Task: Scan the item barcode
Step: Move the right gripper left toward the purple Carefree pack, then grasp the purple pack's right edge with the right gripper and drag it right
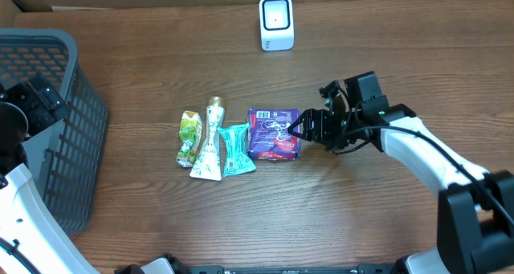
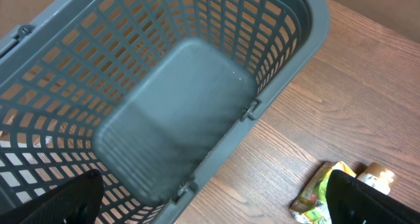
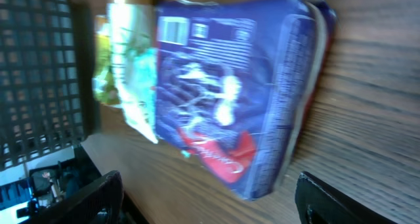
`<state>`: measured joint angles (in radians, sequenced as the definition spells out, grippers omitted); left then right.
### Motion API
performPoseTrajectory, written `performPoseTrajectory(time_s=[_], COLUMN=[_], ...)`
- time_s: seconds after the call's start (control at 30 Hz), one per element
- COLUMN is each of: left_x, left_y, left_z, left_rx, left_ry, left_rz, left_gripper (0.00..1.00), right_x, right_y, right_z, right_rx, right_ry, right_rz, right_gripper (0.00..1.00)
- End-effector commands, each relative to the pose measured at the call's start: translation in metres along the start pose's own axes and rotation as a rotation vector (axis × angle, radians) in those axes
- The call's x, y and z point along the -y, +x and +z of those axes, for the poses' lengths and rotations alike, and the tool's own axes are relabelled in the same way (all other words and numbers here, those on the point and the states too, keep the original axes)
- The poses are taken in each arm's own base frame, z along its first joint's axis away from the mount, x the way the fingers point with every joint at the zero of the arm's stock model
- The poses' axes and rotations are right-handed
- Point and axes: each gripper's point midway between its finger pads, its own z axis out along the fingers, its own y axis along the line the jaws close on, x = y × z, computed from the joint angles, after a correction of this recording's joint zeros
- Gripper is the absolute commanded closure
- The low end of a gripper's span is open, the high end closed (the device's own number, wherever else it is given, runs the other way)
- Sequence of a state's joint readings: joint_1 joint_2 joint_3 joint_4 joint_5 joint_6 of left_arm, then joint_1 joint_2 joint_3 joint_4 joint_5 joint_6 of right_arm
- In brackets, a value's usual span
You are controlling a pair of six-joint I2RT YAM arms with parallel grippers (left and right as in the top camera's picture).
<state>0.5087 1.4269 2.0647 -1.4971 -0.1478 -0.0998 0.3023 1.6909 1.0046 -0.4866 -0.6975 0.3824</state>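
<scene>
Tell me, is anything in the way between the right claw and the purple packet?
No, nothing visible is. The right gripper sits right at the edge of the purple packet, jaws open. The other packets lie on its far side.

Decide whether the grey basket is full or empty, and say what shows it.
Empty. The left wrist view looks into the basket and shows only its bare floor and mesh walls; nothing lies inside.
</scene>
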Motion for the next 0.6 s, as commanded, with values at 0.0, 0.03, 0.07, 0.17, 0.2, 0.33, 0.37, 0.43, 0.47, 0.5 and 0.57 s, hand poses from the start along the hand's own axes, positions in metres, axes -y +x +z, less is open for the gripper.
performPoseTrajectory(time_s=[0.0,0.03,0.07,0.17,0.2,0.33,0.37,0.43,0.47,0.5,0.57], left_x=[-0.002,-0.002,-0.002,-0.002,-0.002,-0.002,-0.002,-0.002,-0.002,-0.002,-0.002], left_y=[-0.003,-0.003,-0.003,-0.003,-0.003,-0.003,-0.003,-0.003,-0.003,-0.003,-0.003], left_z=[-0.003,-0.003,-0.003,-0.003,-0.003,-0.003,-0.003,-0.003,-0.003,-0.003,-0.003], left_rx=[0.013,0.013,0.013,0.013,0.013,0.013,0.013,0.013,0.013,0.013,0.013], left_ry=[-0.008,-0.008,-0.008,-0.008,-0.008,-0.008,-0.008,-0.008,-0.008,-0.008,-0.008], left_rz=[-0.016,-0.016,-0.016,-0.016,-0.016,-0.016,-0.016,-0.016,-0.016,-0.016,-0.016], left_gripper=[0.00,0.00,0.00,0.00,0.00,0.01,0.00,0.00,0.00,0.00,0.00], right_x=[0.010,0.011,0.011,0.015,0.015,0.016,0.017,0.020,0.023,0.025,0.027], right_y=[-0.006,-0.005,-0.004,-0.003,-0.004,-0.003,-0.003,-0.001,-0.001,-0.002,-0.004], right_z=[0.010,0.014,0.017,0.025,0.027,0.039,0.042,0.048,0.052,0.054,0.055], right_rx=[-0.013,-0.025,-0.036,-0.048,-0.048,-0.043,-0.043,-0.039,-0.033,-0.026,-0.010], right_ry=[0.018,0.010,-0.005,-0.011,-0.012,-0.023,-0.022,-0.016,-0.010,-0.006,-0.003], right_rz=[0.032,0.035,0.038,0.040,0.036,0.017,0.027,0.045,0.060,0.074,0.094], right_gripper=[0.16,0.16,0.16,0.16,0.16,0.17,0.20,0.27,0.30,0.32,0.33])
